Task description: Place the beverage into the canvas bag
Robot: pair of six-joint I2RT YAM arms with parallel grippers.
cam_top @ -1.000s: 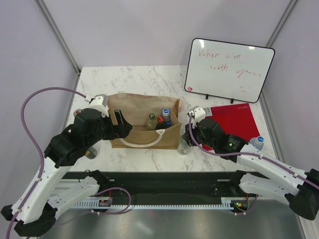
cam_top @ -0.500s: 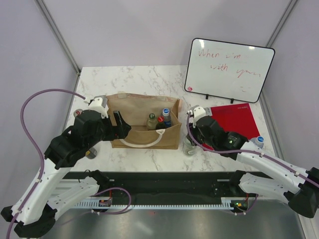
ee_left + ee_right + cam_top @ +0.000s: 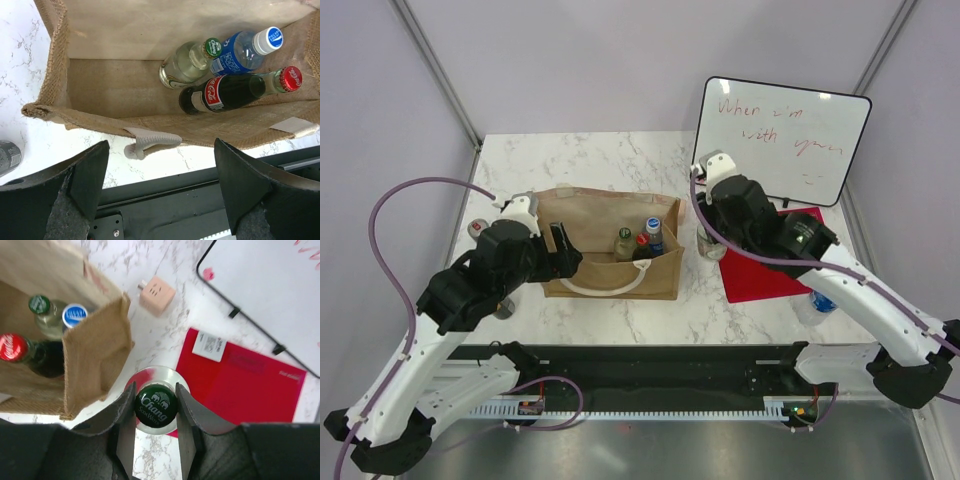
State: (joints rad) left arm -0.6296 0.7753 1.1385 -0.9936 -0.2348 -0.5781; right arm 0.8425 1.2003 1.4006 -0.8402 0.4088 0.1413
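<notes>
Nearest me, the left hand [image 3: 161, 150] hangs with its jaws spread wide and nothing between them, poised over the near left corner of the canvas bag [image 3: 610, 278]. I'd guess it waits there to steady the soft fabric or hold its mouth open. The bag stands on the marble table [image 3: 620, 160] with one white handle [image 3: 150, 140] drooping over its near wall. Three bottles [image 3: 220, 70] already lean together at its right end, leaving the left half of the floor bare.

Just past the bag's right end, the right hand [image 3: 155, 400] is closed partway, its jaws pinching the neck of a green-capped Chang bottle [image 3: 708, 245]. Gripping from above keeps the bottle upright for lowering in. It looks lifted off the table, though I can't be sure. Under it lies a red folder [image 3: 250, 385], and a whiteboard [image 3: 780, 140] stands farthest back.
</notes>
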